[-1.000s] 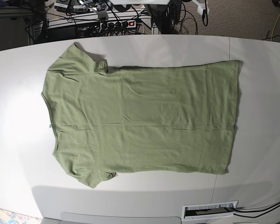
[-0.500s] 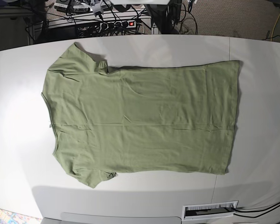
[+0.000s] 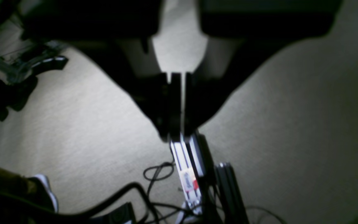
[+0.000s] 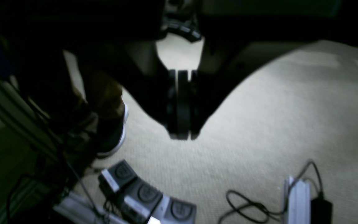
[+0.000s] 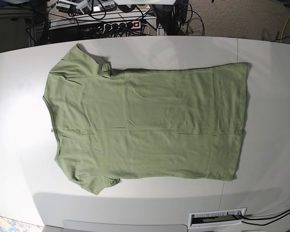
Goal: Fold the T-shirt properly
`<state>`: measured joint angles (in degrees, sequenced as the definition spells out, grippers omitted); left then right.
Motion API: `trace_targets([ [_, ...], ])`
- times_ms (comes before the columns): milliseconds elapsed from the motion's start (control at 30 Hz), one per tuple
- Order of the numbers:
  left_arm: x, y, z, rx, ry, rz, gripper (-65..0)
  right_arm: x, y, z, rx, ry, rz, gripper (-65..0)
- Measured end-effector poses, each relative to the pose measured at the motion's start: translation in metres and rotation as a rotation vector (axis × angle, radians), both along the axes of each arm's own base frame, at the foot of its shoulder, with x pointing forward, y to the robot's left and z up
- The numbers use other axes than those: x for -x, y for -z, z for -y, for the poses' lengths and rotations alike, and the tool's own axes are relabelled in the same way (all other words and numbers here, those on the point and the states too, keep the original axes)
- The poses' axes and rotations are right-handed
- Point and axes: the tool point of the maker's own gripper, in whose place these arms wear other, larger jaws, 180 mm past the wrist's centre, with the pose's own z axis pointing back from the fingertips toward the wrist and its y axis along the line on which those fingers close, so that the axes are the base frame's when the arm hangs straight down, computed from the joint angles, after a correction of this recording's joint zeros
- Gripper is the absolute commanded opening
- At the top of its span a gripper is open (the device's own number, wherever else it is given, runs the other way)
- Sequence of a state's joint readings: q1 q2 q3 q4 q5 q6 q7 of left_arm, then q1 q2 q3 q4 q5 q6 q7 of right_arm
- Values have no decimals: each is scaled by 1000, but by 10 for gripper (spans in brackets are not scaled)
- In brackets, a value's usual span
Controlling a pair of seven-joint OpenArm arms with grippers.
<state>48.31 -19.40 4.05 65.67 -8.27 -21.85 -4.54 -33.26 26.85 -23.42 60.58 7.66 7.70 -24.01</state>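
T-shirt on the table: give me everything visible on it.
The T-shirt is plain olive green, no print, of thin soft-looking knit. It lies spread flat and unfolded on the white table, collar end toward the base view's left, hem toward the right, short sleeves at upper and lower left. Faint creases cross the body. Only the table touches it; no arm is near.

The T-shirt [image 5: 145, 125] is soft, matt olive knit cloth lying on a smooth, faintly glossy white worktop [image 5: 266, 96], while the floor [image 3: 291, 140] is rough beige carpet.
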Motion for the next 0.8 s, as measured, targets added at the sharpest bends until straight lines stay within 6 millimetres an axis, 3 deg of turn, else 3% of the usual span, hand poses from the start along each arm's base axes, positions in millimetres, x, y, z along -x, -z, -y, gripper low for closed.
trace_targets([
  [300, -3, -49, -5, -71, 222, 130, -650, -25, -44, 22, 20, -219, 69, -650],
  [533, -8, -81, -1, -128, 390, 229, -650, -22, -71, 3, -12, -382, 98, -650],
  [800, -13, -115, 16, -146, 507, 302, -650, -22, -84, -9, -1, -466, 107, -650],
])
